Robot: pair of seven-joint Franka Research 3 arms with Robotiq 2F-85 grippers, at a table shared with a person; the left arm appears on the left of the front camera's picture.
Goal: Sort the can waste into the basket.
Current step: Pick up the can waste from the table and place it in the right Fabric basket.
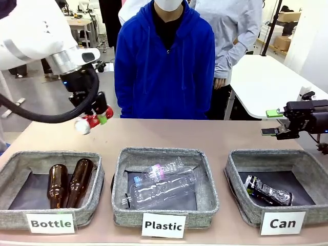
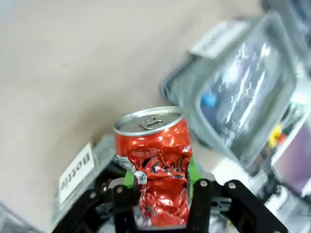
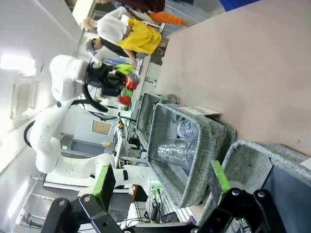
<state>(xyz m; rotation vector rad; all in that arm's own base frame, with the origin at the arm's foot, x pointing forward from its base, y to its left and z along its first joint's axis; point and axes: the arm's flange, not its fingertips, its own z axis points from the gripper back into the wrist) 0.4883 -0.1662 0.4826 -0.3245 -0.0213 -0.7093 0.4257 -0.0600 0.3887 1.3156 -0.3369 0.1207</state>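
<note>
Beige laminate covers the worktop (image 1: 215, 134), which carries three grey fabric baskets along its near edge, with a person in a blue hoodie (image 1: 164, 61) standing at the far side and a white table (image 1: 266, 84) behind. The left end effector (image 1: 95, 117) hangs above the worktop, just beyond the basket marked "Bottle" (image 1: 51, 190), its green pads pinching a dented red can (image 2: 154, 160) whose silver top points away from the wrist. Below and nearer than this end effector lie two brown glass bottles (image 1: 69, 184) in that basket. To its right sits the "Plastic" basket (image 1: 165, 188) with clear plastic bottles (image 1: 161, 187). The right end effector (image 1: 274, 123) hovers with its fingers spread and nothing between them, beyond the far rim of the "Can" basket (image 1: 279, 187), which stands below it at the worktop's right end and holds a crushed dark can (image 1: 269, 192). The left wrist view is blurred, but the baskets there can still be made out; the "Can" basket's right side is cut off in the front view.
</note>
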